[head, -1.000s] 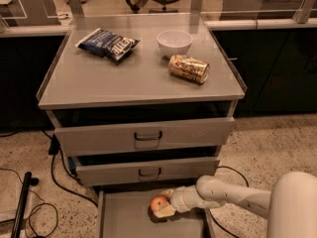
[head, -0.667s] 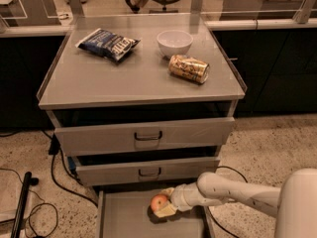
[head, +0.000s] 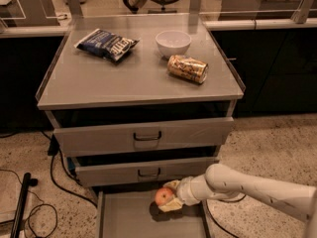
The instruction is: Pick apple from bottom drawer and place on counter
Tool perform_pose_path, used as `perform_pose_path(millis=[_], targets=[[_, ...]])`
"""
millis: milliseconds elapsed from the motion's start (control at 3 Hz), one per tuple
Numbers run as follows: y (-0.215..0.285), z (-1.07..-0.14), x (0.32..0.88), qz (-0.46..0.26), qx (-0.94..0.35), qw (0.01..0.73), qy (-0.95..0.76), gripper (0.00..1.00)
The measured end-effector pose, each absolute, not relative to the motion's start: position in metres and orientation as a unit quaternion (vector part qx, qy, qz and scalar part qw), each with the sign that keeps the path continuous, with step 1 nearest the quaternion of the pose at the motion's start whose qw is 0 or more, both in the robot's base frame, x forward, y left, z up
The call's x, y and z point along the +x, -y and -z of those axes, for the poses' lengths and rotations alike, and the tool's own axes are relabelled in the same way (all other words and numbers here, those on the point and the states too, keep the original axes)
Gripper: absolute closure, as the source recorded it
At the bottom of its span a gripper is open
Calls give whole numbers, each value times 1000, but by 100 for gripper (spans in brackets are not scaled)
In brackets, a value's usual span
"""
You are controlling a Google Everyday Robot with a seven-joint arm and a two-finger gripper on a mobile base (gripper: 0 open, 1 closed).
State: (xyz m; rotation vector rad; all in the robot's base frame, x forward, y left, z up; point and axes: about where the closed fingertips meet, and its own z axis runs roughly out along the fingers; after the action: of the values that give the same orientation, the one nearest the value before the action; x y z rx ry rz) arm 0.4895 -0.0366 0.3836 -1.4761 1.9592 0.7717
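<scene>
The apple (head: 163, 196), small and red-orange, sits between the yellowish fingers (head: 173, 185) of my gripper (head: 169, 197), which is shut on it. The gripper reaches in from the right on a white arm (head: 247, 185). The apple is just above the flat grey floor of the open bottom drawer (head: 126, 221), near its back edge. The counter (head: 124, 81) is the grey cabinet top above, with a thin raised rim.
On the counter lie a dark blue chip bag (head: 106, 44), a white bowl (head: 173, 42) and a gold can (head: 187, 68) on its side. The two upper drawers (head: 143, 135) stand slightly open above the gripper. Black cables (head: 54, 167) run on the floor at left.
The gripper and the apple have moved slightly up and to the right, away from the drawer floor. The arm has shifted with them.
</scene>
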Motion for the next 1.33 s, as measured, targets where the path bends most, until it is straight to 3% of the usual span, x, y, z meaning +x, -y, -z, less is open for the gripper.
perform_pose_path(millis=[667,1333], targets=[[99,-502,496,-259,-546,325,-728,100],[98,-521,498,-247,-545,338,-727,100]])
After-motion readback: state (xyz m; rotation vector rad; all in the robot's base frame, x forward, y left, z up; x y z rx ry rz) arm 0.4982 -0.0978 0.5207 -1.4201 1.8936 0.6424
